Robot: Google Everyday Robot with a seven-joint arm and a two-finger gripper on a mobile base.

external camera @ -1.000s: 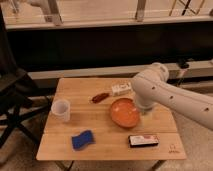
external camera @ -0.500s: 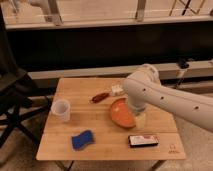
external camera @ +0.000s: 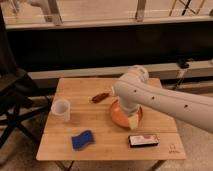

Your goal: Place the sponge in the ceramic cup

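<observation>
At the near edge of the tabletop [external camera: 107,150], you have two items. Toward the near-left corner lies the sponge [external camera: 82,140], blue, flat on the wood, touching nothing. Toward the near-right corner lies a black-and-white box [external camera: 143,140], also flat.

Mid-depth, by the left edge: the ceramic cup [external camera: 61,109], white, upright, mouth open upward. You can see nothing blue in it. It stands near the sponge but apart from it, just farther back.

Mid-depth, right of centre: an orange bowl [external camera: 118,116], partly covered by the arm [external camera: 165,102] that reaches in from the right edge. The end effector [external camera: 133,120] hangs over this bowl, well apart from both sponge and cup. You cannot tell whether it is spread or pressed together, and no sponge shows at it.

Farther back, centre: a small reddish-brown item [external camera: 100,96], kind unclear.

Status, as a judgement: the sponge is outside the cup, so the placing is not accomplished. Remaining for you are gripping the sponge, carrying it over the cup's mouth, and releasing it inside.
</observation>
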